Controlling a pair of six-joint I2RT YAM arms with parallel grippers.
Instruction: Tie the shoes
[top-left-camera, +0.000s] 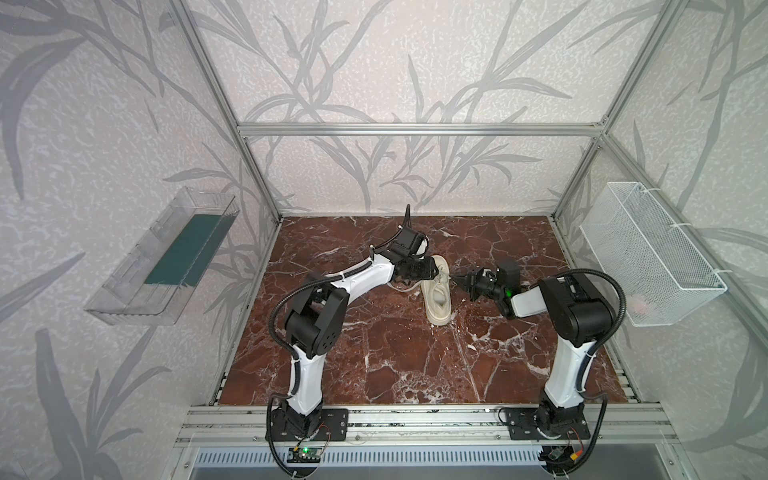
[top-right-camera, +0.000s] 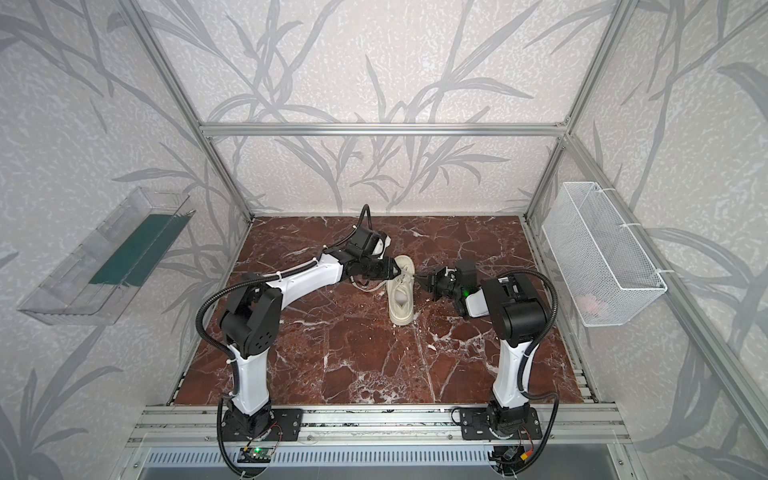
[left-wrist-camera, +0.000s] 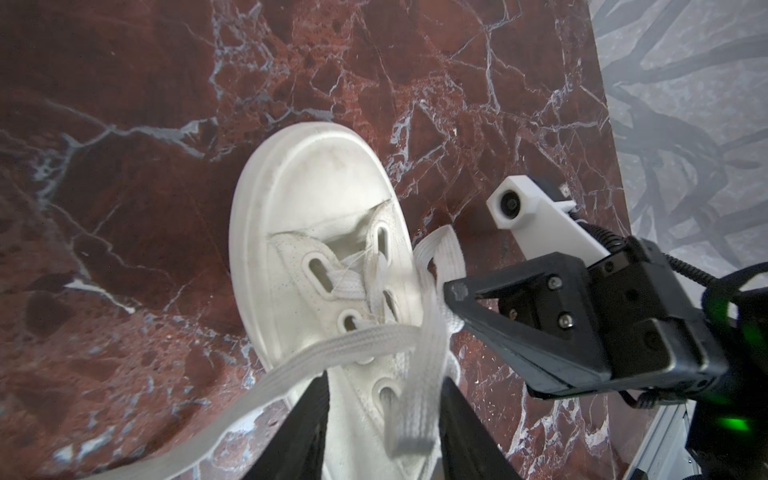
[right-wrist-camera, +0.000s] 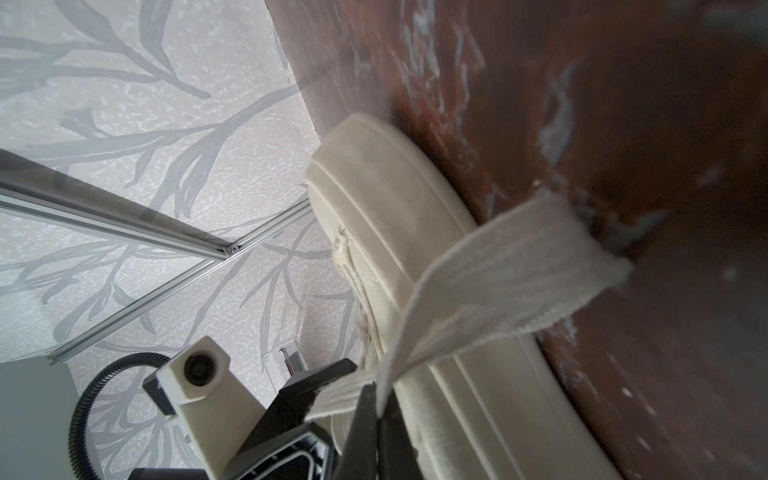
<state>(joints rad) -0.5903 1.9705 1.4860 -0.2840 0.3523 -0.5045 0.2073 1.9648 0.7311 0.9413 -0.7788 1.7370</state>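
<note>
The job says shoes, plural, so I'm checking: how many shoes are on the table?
1. A cream shoe lies near the middle of the marble table. No second shoe shows in any view, though the left arm and right arm hide small patches of it.

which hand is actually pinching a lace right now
The right hand: its jaws are shut on a cream lace beside the shoe. The left hand has its jaws apart, with a lace end only hanging loose between them.

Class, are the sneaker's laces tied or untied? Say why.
Untied. No bow shows on the sneaker; one lace end dangles free, another lace is pinched by the right gripper.
</note>
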